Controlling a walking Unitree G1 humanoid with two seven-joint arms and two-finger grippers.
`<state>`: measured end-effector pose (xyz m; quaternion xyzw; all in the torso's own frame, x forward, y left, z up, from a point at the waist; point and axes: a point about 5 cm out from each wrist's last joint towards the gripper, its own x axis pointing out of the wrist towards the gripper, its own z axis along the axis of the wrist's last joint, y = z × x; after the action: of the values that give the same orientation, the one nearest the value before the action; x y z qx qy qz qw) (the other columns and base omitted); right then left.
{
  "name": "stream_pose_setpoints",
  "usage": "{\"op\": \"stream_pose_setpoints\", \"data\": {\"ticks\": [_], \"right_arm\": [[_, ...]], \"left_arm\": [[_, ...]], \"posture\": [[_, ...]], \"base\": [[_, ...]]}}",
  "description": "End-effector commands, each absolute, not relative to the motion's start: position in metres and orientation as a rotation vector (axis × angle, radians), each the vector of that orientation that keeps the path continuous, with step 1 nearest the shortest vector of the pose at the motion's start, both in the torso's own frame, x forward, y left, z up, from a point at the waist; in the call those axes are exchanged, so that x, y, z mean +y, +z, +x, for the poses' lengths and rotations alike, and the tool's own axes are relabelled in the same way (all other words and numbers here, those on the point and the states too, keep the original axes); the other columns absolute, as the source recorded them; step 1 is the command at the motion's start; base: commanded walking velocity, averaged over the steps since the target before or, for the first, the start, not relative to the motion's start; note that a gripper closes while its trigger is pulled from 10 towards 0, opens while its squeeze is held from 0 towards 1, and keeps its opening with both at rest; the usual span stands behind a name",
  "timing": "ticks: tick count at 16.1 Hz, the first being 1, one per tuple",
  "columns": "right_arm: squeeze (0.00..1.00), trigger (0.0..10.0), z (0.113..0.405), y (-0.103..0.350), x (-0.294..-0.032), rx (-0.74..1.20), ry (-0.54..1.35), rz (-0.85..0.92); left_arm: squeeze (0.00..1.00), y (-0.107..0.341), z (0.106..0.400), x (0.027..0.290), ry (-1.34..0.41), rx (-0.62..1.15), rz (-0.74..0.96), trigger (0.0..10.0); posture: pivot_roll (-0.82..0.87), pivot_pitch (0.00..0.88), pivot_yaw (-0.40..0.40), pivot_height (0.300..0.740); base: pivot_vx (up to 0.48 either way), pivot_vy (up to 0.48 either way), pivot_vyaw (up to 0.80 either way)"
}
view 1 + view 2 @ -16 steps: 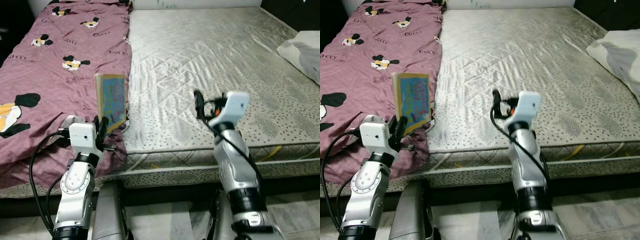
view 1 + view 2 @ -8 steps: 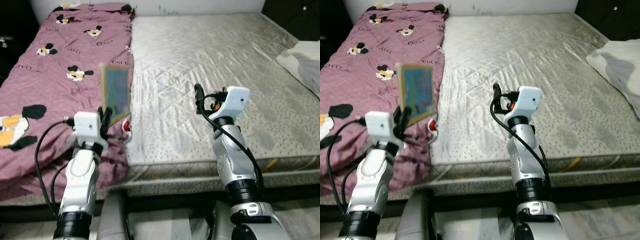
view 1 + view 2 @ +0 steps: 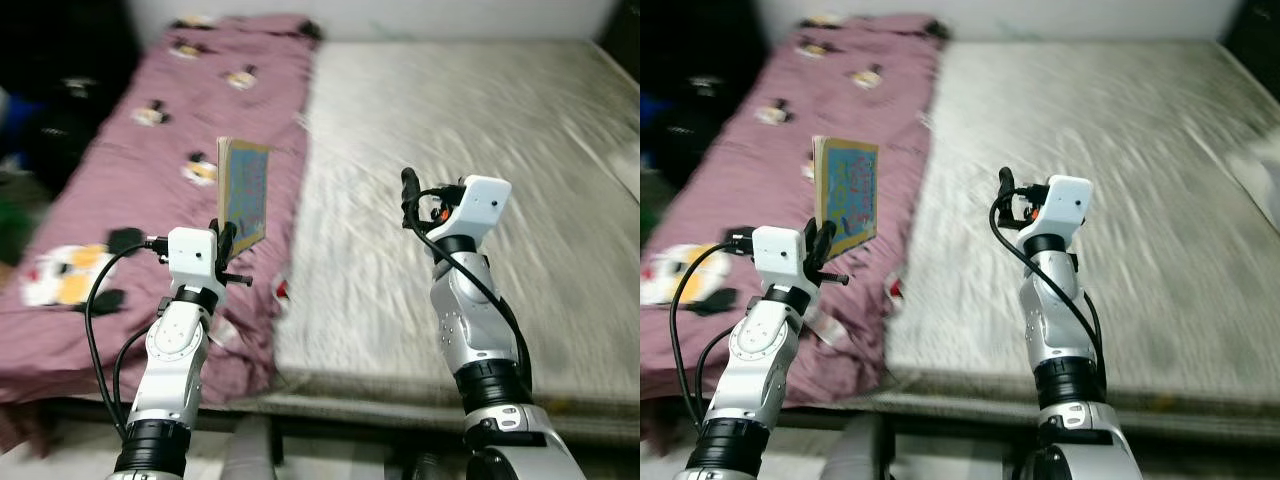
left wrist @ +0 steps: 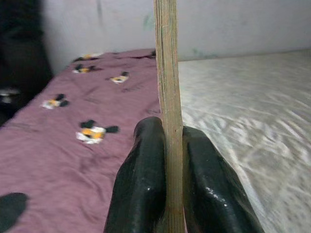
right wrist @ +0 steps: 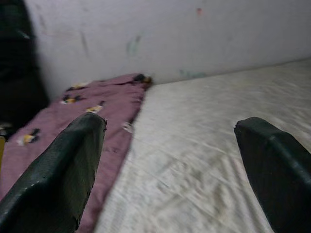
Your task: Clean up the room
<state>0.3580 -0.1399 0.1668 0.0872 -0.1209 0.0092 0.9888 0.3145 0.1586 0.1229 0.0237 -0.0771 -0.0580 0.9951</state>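
A thin book [image 3: 245, 190] with a blue patterned cover stands upright in the air, above the edge of the purple cartoon-print blanket [image 3: 150, 190]. My left gripper [image 3: 224, 240] is shut on its lower edge. In the left wrist view both black fingers [image 4: 146, 179] press the book's pale page edge [image 4: 167, 68]. My right gripper [image 3: 409, 190] is raised over the grey quilted mattress [image 3: 500, 150]. It is open in the right wrist view [image 5: 170, 124], with nothing between its fingers.
The blanket covers the left part of the bed, and bare mattress lies to its right. A small red and white object [image 3: 283, 291] lies by the blanket's edge. The bed's front edge [image 3: 400, 405] runs just before me. Dark clutter [image 3: 60, 90] sits far left.
The whole view has swung left and blurred, so the camera moved; the white pillow at the right has partly left the picture. The book stays in my left gripper and both arms have moved up.
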Motion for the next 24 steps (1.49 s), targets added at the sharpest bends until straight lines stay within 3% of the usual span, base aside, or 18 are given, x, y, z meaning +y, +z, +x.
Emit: {"op": "stream_pose_setpoints", "data": {"ticks": [1,2,6,13,19,24], "right_arm": [[0.0,10.0,0.354,0.167,-0.141,-0.251,0.01,0.178],[0.0,10.0,0.352,0.166,-0.143,-0.249,-0.002,0.177],[0.0,10.0,0.337,0.143,-0.148,-0.19,-0.036,0.159],[0.0,10.0,0.33,0.142,-0.161,-0.181,-0.09,0.079],[0.0,10.0,0.337,0.15,-0.173,-0.17,-0.123,0.0],[0.0,10.0,0.336,0.14,-0.158,-0.115,-0.075,0.053]], "left_arm": [[0.0,0.125,0.314,0.16,-0.111,-0.165,0.056,4.9],[0.0,0.124,0.314,0.159,-0.109,-0.15,0.049,10.0],[0.0,0.114,0.308,0.158,-0.121,-0.108,0.071,10.0],[0.0,0.111,0.307,0.146,-0.138,-0.095,0.06,10.0],[0.0,0.107,0.306,0.132,-0.155,-0.087,0.026,10.0],[0.0,0.102,0.298,0.128,-0.155,-0.081,0.011,10.0]], "posture": [[0.02,0.0,0.057,0.733],[0.03,0.0,0.058,0.74],[0.03,0.0,0.062,0.74],[-0.01,0.0,0.053,0.74],[-0.01,0.0,-0.001,0.74],[0.0,0.0,-0.021,0.74]], "base": [[0.0,0.0,0.0],[0.0,0.0,0.0],[0.0,0.0,0.0],[0.0,0.0,0.0],[0.0,0.0,0.0],[0.0,0.0,-0.32]]}}
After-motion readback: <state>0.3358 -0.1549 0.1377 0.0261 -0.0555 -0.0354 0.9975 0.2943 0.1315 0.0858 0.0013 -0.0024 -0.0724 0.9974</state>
